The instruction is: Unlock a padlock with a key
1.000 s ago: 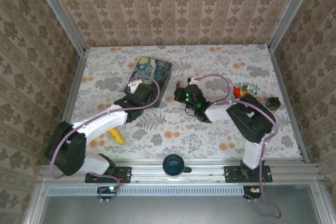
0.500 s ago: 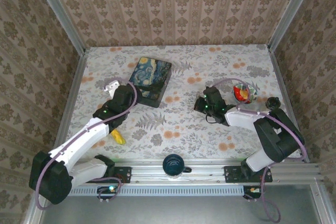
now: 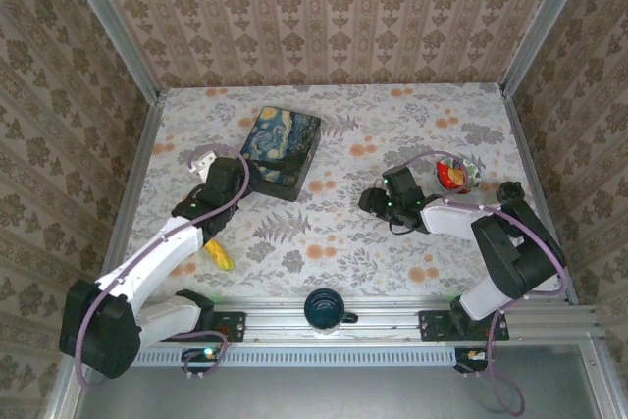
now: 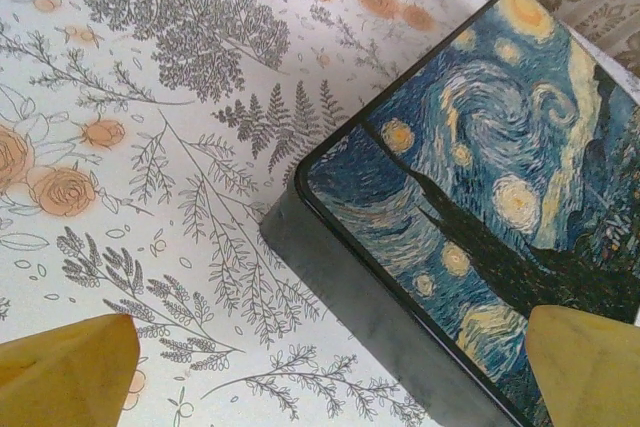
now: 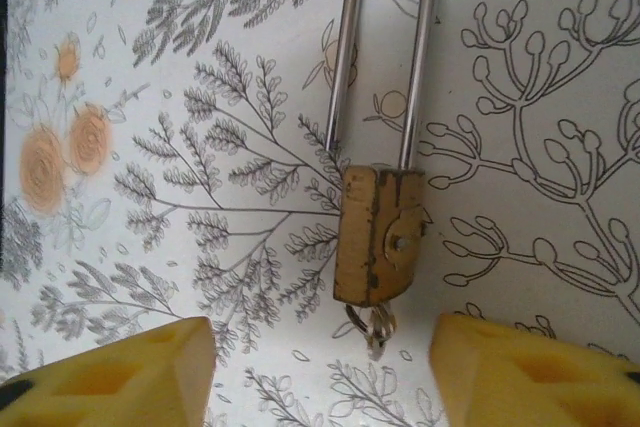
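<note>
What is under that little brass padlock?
The padlock lies flat on the flowered tablecloth. A silvery end, likely the key, pokes out at its bottom; the rest is covered by the body.

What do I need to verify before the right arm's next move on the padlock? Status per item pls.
1. Right gripper open, nothing between its fingers: ok.
2. Padlock lying flat on the tablecloth, apart from the fingers: ok.
3. Shackle released from the body: ok; only the right leg meets the body.
4. Key seated in the lock: cannot tell; a small silvery piece shows at the body's lower end.
5. Left gripper open, by the tin box corner, away from the padlock: ok.
</note>
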